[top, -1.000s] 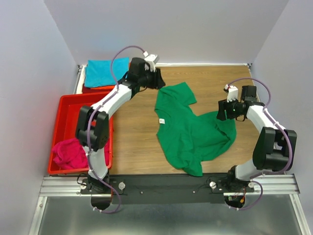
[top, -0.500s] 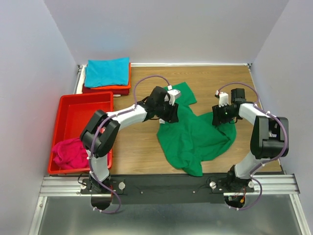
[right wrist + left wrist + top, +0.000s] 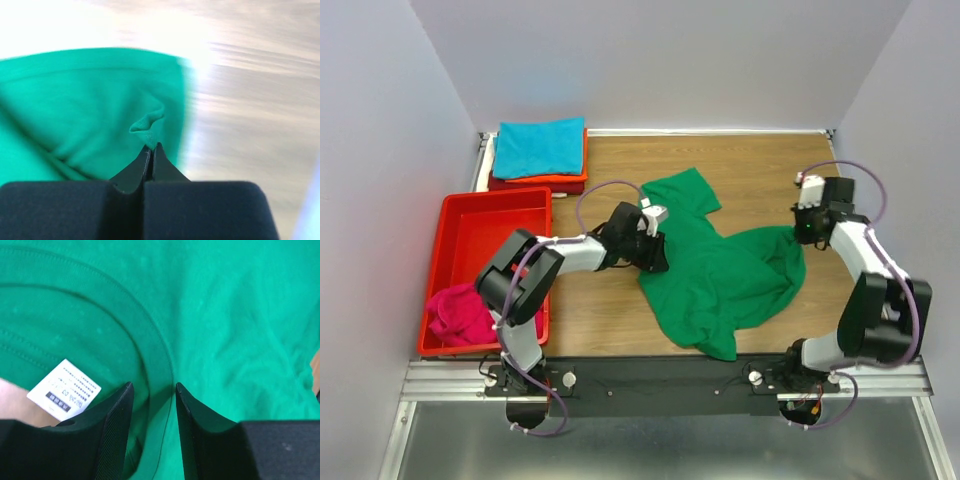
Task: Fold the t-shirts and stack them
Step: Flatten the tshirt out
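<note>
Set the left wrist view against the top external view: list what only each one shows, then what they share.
Only the left wrist: the white neck label with its print, and the collar seam between the left pincer's parted fingers. Only the top external: the red tray holding a magenta t-shirt, a teal t-shirt on the far-left stack, and the right pincer shut on the green t-shirt's right edge. Both: the green t-shirt and the left pincer over its collar.

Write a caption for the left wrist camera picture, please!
The left gripper hangs open over the collar of the green t-shirt, right beside its white label.
</note>
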